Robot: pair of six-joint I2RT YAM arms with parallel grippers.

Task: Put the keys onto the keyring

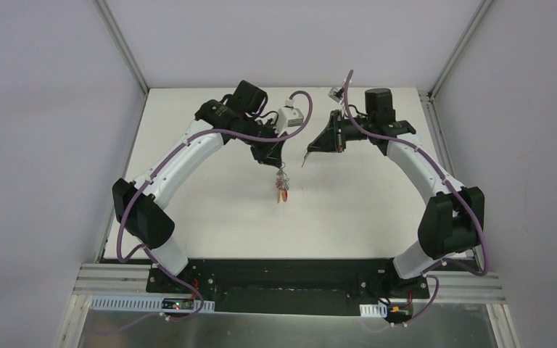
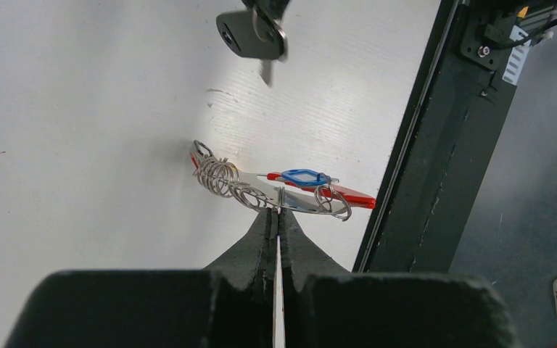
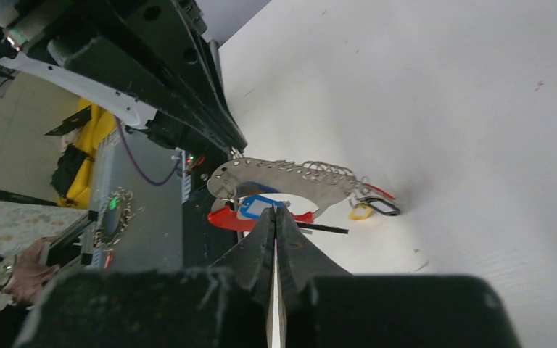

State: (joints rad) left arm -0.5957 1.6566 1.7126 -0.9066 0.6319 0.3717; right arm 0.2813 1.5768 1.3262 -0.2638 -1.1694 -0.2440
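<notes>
Black-fingered, the left gripper is pinched shut on the grey curved metal keyring with its red arc section, and holds it in the air above the white table, just left of the table's middle in the top view. Several wire loops crowd one end of the keyring, and a small silver key with a blue plastic head already lies along it; the right wrist view also shows a yellow-headed key hanging from the far end. Just to the right, near the keyring but apart from it, hangs a small silver key with a dark head, its blade pointing down. It appears to be clamped in the closed tips of the right gripper, though that gripper's own camera shows only a thin dark sliver at its fingertips. The step in hand looks like threading this key on. To do it well, the left arm should keep the keyring steady and turn its opening toward the right, while the right arm lines the hole in the key's head up with the free end before sliding it over. The hole is tiny and the loops swing freely, so a slow approach matters, and the key should be let go only once the metal is through
</notes>
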